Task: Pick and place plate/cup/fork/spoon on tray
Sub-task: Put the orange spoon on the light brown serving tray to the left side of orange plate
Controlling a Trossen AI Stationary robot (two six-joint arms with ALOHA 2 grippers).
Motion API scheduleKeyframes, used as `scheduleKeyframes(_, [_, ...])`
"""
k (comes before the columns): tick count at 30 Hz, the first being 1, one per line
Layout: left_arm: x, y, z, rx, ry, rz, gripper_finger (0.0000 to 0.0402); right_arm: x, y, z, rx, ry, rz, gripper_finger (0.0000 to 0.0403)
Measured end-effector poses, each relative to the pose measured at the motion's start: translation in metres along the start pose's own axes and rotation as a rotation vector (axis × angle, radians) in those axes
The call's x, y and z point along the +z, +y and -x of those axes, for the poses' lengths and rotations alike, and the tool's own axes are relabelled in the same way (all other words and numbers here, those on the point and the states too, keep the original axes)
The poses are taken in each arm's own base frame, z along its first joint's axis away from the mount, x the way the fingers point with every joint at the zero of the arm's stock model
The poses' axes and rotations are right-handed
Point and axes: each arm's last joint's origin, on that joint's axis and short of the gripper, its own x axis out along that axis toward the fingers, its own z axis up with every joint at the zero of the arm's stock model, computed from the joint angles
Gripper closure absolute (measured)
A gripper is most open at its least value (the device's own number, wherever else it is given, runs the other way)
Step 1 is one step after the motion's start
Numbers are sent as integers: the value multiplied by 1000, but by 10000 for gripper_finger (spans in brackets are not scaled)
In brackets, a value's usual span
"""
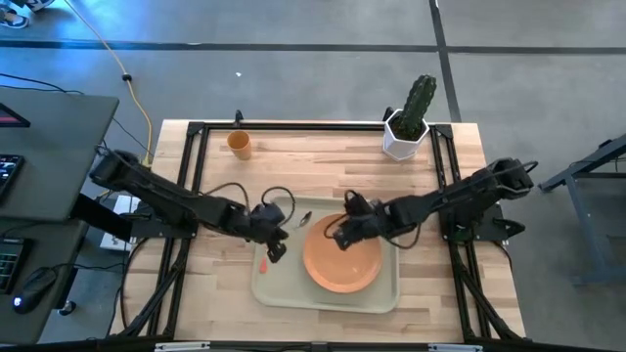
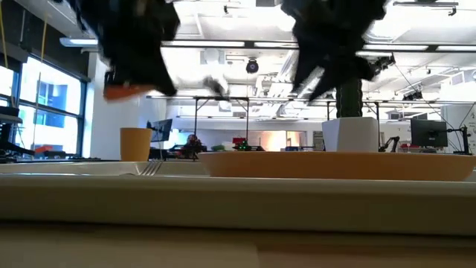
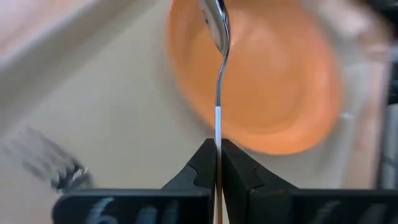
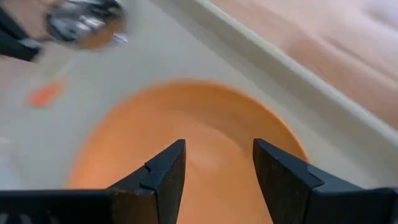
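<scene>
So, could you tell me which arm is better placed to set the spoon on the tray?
The left. Its gripper is shut on the spoon above the tray, beside the plate. The right gripper hangs open and empty over the plate.

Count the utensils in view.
2. The spoon is clamped in the left gripper above the tray, bowl toward the plate. The fork lies on the tray, tines visible in low view. The right gripper hangs open over the plate. None appear hidden.
</scene>
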Motion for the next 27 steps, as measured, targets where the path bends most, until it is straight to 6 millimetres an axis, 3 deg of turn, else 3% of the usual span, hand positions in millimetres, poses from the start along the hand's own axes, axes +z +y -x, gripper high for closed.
scheduleKeyframes(4, [14,-2,28,-133,-50,-78,400,23,13,5,191,-126,92,224])
scheduleKeyframes(13, [37,4,73,-478,-39,-159,401,55,12,64,238,-500,439,224])
scheduleKeyframes(16, [45,8,82,-499,-102,-151,401,63,16,77,369,-554,440,224])
scheduleKeyframes(18, [51,10,84,-456,-184,-163,401,68,17,83,458,-569,362,224])
scheduleKeyframes(22, [54,17,82,-197,-335,-237,401,72,17,83,522,-544,149,224])
scheduleKeyframes(27, [47,18,78,174,-433,-536,401,75,14,81,538,-510,-168,224])
